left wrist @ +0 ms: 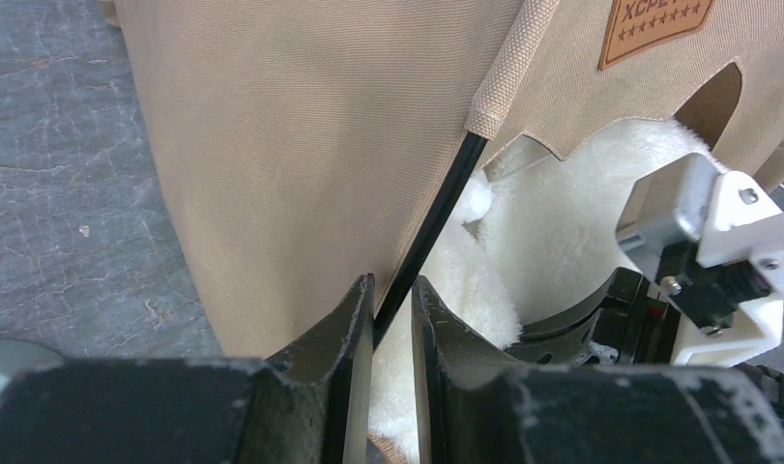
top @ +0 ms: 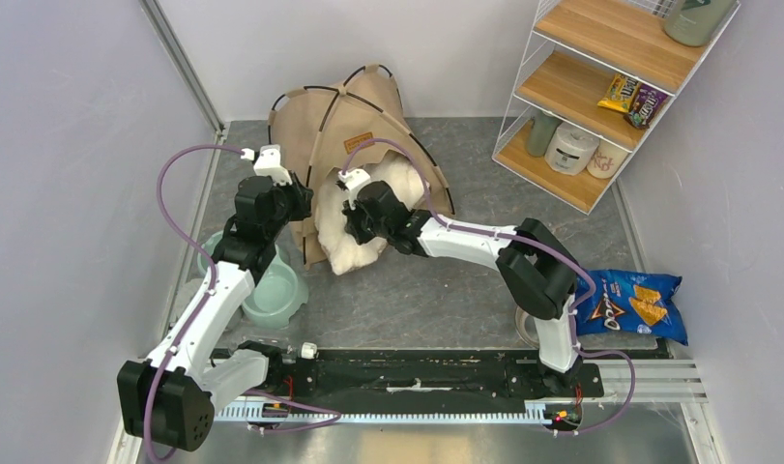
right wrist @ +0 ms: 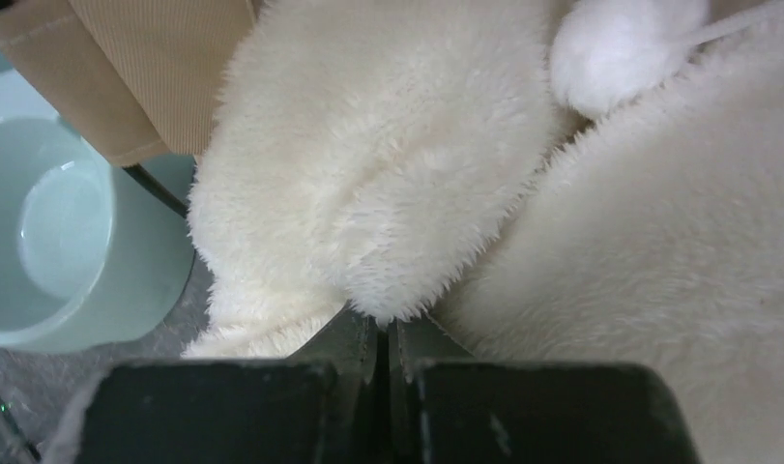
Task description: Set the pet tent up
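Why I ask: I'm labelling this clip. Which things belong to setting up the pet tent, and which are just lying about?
In the job: pet tent, tent pole, white pillow, left claw, right claw.
Lying about: green bowl, chip bag, shelf, snack packs.

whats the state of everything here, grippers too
pet tent, standing, doorway open
pillow, partly out of the doorway
left gripper, jaws narrow around tent pole, grip unclear
right gripper, shut, tips at pillow fur
bowl, upright, empty
chip bag, lying flat
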Motion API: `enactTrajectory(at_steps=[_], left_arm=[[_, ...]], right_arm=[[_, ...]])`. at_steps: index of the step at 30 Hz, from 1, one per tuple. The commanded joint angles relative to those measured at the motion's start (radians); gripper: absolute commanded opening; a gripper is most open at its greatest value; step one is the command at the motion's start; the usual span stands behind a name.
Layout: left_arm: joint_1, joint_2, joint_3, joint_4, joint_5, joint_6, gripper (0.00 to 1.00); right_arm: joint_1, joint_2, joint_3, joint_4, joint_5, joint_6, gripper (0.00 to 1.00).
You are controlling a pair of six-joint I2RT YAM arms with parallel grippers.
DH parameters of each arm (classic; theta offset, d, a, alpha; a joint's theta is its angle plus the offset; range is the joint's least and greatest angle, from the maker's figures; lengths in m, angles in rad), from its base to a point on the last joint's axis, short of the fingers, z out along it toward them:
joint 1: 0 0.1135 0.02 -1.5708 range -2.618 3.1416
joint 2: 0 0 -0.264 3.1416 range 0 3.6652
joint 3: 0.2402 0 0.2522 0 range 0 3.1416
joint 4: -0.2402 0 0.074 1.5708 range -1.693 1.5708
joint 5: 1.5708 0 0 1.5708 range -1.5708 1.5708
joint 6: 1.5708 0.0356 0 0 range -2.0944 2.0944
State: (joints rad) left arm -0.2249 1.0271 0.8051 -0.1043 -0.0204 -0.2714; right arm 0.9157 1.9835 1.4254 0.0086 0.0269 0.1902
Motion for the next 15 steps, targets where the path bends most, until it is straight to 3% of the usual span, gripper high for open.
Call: enactTrajectory(at_steps=[1,10,15], left_arm=[[-0.001,0.007,0.025,0.0,-0.011,-0.014,0.25],[-0.001,-0.01,0.05,-0.025,-0.003,-0.032,0.24],[-0.001,-0.025,0.055,-0.036,0.004,-0.043,0.24]], right_arm=[[-0.009,-0.018,-0.053,0.219,0.04,0.085,0.0],[-0.089,-0.133,-0.289,0.765,0.178,0.408,0.0],[-0.091,-0.15,-0.326,0.895,0.284,0.478,0.0]])
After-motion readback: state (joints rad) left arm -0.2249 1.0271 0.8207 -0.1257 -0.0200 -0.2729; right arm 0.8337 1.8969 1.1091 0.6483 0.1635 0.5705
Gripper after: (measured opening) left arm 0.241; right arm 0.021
